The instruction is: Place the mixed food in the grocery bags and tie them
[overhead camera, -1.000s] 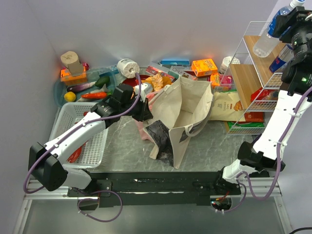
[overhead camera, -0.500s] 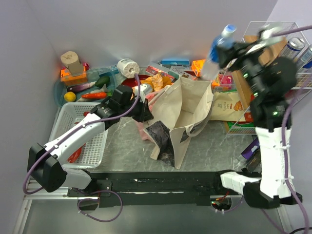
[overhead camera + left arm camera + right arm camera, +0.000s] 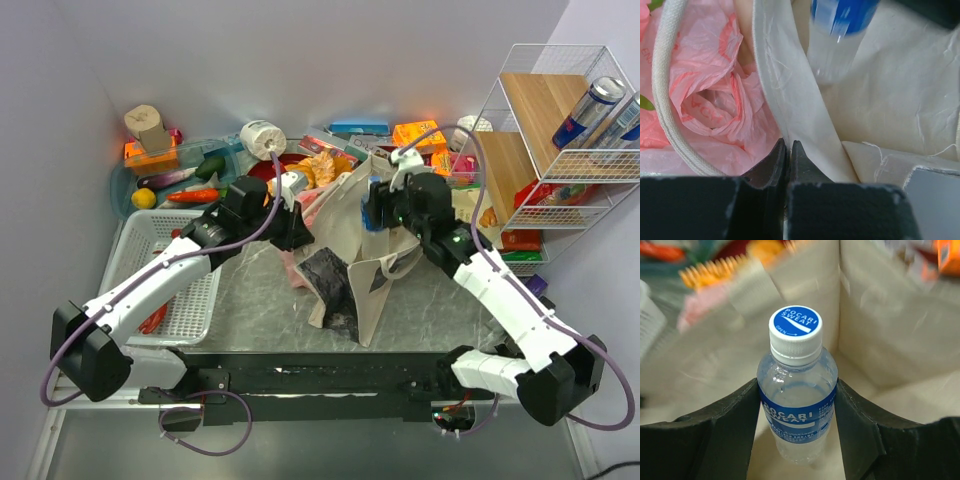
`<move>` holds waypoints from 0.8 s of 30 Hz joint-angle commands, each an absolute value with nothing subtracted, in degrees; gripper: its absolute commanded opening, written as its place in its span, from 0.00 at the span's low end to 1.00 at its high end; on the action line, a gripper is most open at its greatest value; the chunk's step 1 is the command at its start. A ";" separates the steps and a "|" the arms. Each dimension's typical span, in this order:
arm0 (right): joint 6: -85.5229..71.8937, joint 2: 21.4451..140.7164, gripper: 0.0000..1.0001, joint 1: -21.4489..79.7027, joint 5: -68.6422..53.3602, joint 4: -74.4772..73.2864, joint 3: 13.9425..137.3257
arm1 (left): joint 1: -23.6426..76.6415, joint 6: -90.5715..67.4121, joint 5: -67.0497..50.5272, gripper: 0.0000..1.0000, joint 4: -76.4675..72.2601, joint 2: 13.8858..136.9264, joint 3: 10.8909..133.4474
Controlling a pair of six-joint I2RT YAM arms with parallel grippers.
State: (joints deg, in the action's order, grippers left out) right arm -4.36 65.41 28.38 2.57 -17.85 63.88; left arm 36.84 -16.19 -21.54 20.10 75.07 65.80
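Right end effector (image 3: 797, 410) is clamped around a Pocari Sweat bottle (image 3: 795, 335), one finger on each side of the blue label, cap facing the wrist cam. The bottle's lower end is inside the open mouth of the canvas tote (image 3: 400, 240), which slumps mid-worktop (image 3: 450, 300). Left end effector (image 3: 788, 146) has its fingers pressed together, pinching the tote's left rim as far as I can see. The crumpled pink bag (image 3: 705, 100) is right up against the tote on that side.

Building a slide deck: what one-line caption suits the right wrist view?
Right gripper grips a blue-capped Pocari Sweat bottle by its label, beige canvas tote walls around it.
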 commanded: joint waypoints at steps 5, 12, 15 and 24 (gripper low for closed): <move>-9.23 63.80 0.08 29.79 12.65 -7.83 56.26 | 37.00 -16.00 -23.20 0.01 16.09 71.54 64.86; -13.35 71.18 0.19 29.71 15.47 -13.62 61.08 | 37.00 -15.12 -21.19 0.01 16.61 70.75 64.86; -13.45 71.46 0.56 29.71 14.77 -14.68 62.14 | 37.09 -15.03 -21.09 0.01 16.52 70.49 64.69; -9.32 64.96 0.98 29.79 8.18 -17.48 65.20 | 37.00 -15.47 -22.06 0.01 16.52 70.75 64.86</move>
